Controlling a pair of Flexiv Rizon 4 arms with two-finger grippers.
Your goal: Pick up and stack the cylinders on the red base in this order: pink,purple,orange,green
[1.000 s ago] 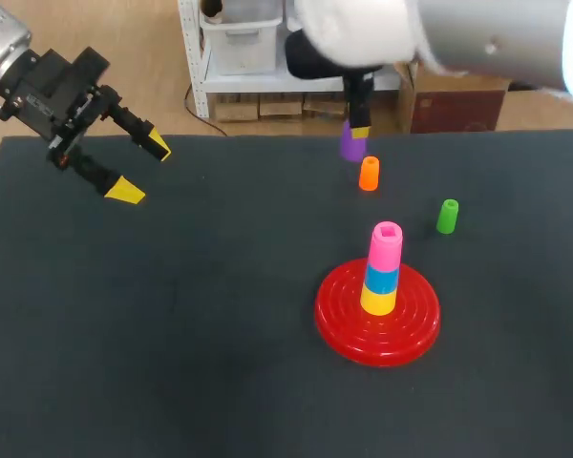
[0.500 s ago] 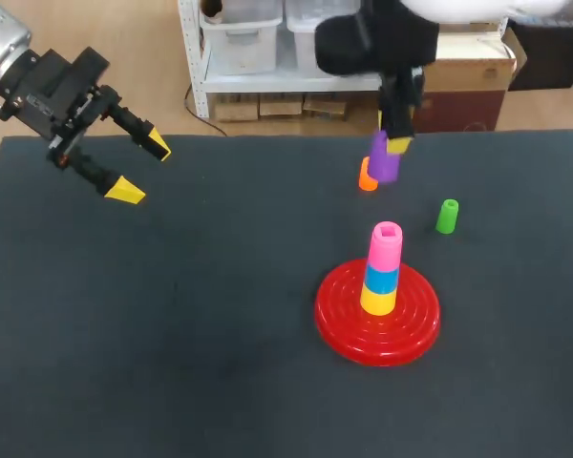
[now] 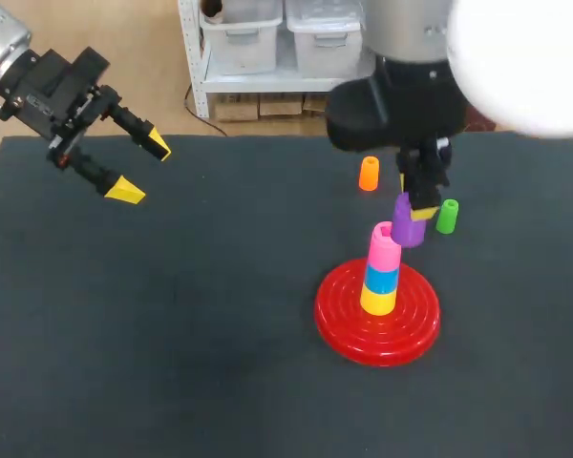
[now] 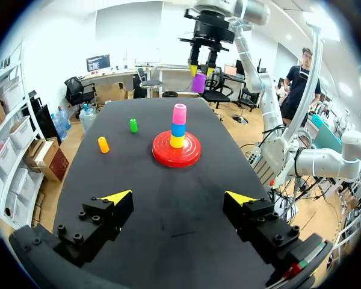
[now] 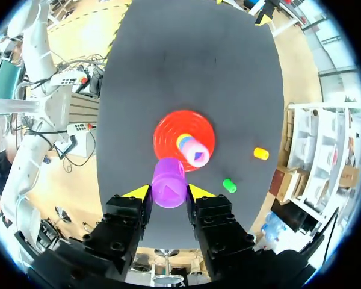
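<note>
The right end effector (image 5: 169, 194) has carried the purple cylinder (image 3: 408, 232) away from the orange cylinder (image 3: 368, 174); it grips it from both sides, pink cylinder (image 3: 384, 246) just ahead; left end effector (image 3: 141, 168) unmoved, spread wide, empty.

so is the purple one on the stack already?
No: the right gripper holds the purple cylinder in the air, clear of the pink cylinder that tops the stack.

This is a robotics lab, as far as I can see. My left arm (image 3: 38, 81) and right arm (image 3: 411, 105) share one black-topped table (image 3: 172, 334) set out as a test bench. On it are a red base (image 3: 336, 322), an orange cylinder (image 3: 368, 174) and a green cylinder (image 3: 447, 216), and my right claw (image 5: 169, 192) holds a purple cylinder (image 3: 407, 230).
</note>
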